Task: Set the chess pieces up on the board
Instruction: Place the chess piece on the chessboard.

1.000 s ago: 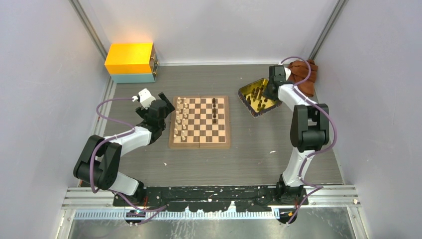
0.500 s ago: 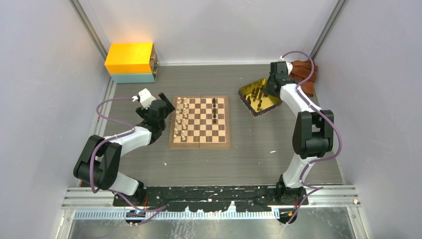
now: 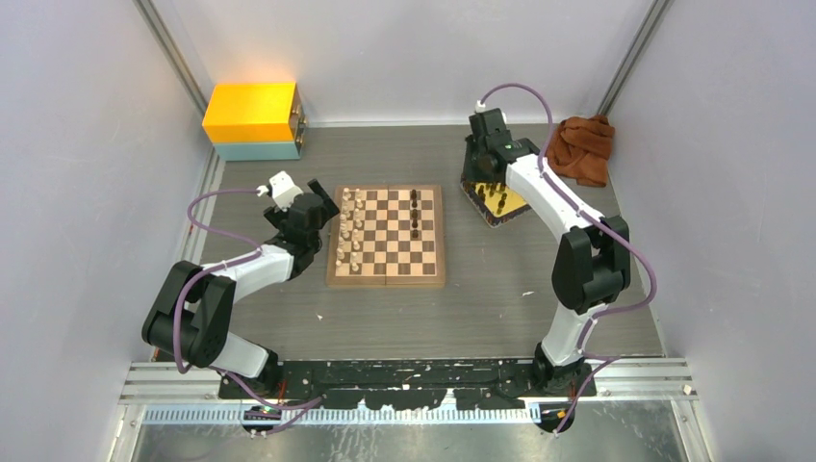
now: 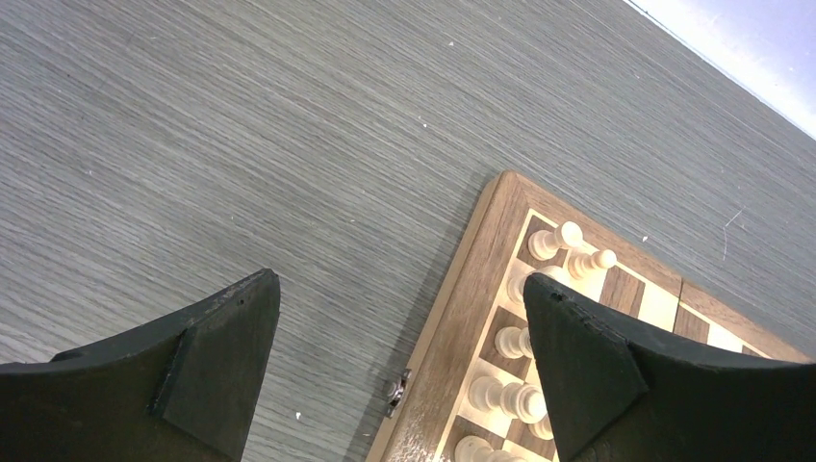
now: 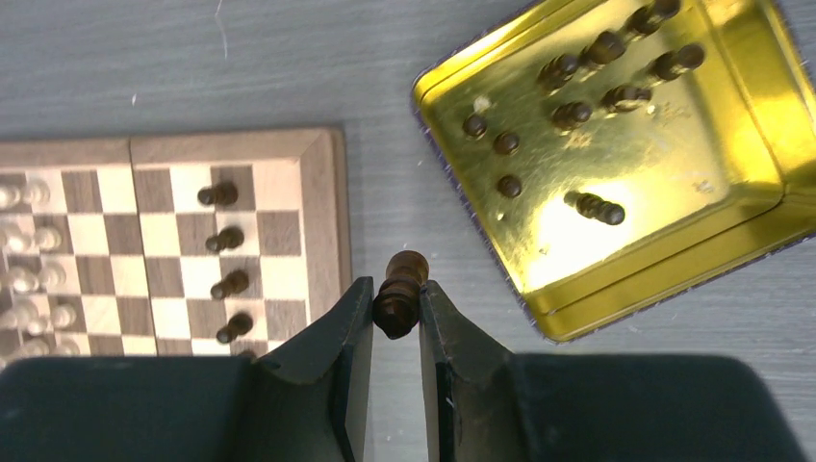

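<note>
Chessman [image 5: 401,274], dark, in narrow grip of right gripper [image 5: 395,294] over table [image 5: 385,87] between board [image 5: 319,221] and yellow tray [image 5: 698,144]; left gripper [image 4: 404,287] wide.

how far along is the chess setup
Done: cream pieces line the board's left edge, and five dark pieces stand near its right side. In hand: the right gripper is shut on a dark piece between yellow tray and board. Left: about ten dark pieces in the tray. The left gripper is open, empty.
</note>
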Robot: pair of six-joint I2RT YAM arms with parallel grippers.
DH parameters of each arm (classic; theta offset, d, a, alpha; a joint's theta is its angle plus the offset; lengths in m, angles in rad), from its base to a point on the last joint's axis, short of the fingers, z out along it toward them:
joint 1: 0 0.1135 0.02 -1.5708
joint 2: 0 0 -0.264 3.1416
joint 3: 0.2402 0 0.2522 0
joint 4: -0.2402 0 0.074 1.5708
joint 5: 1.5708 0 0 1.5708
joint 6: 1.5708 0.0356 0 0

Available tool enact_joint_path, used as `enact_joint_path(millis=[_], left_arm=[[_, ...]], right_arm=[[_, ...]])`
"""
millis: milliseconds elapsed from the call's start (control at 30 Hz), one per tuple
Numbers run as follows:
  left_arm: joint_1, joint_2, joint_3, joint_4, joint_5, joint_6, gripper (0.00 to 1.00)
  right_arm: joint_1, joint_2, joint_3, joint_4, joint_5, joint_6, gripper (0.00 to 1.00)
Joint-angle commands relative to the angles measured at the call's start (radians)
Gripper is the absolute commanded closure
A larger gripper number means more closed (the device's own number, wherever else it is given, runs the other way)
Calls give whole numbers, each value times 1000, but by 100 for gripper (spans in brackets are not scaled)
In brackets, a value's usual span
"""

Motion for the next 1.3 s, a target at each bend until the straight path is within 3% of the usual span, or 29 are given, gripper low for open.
enact_joint_path(millis=[0,1267], left_arm=[[-5,-35,14,38,-29,11,3],[-23,-21,21,39,-38,10,4]], right_arm=[[38,-13,56,-67,-8,-32,99],[254,50,-63,-62,-26,-20,99]])
